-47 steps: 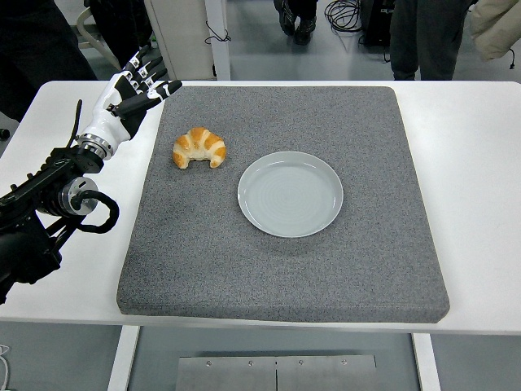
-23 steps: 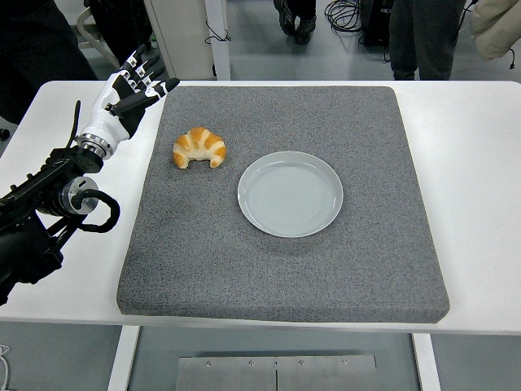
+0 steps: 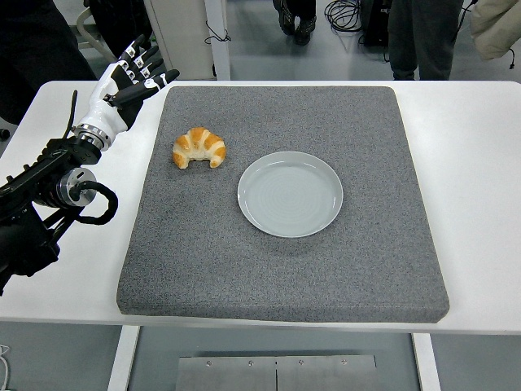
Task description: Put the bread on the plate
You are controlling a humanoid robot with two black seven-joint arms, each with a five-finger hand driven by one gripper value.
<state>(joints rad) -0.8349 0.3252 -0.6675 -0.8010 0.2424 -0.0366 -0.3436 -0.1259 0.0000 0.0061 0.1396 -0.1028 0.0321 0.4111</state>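
Observation:
A golden croissant (image 3: 199, 147) lies on the grey mat (image 3: 285, 269), left of centre. Just to its right sits an empty pale grey plate (image 3: 291, 194), close to the bread but not touching it. My left hand (image 3: 130, 78) hovers over the table's far left corner, beyond and to the left of the croissant, its white and black fingers spread and holding nothing. The black left arm (image 3: 49, 195) runs in from the left edge. The right arm is out of view.
The mat covers most of the white table (image 3: 480, 204). People's legs and cables show beyond the far edge at the top.
My left hand has lifted and drifted slightly away toward the far left corner. Croissant and plate have not moved.

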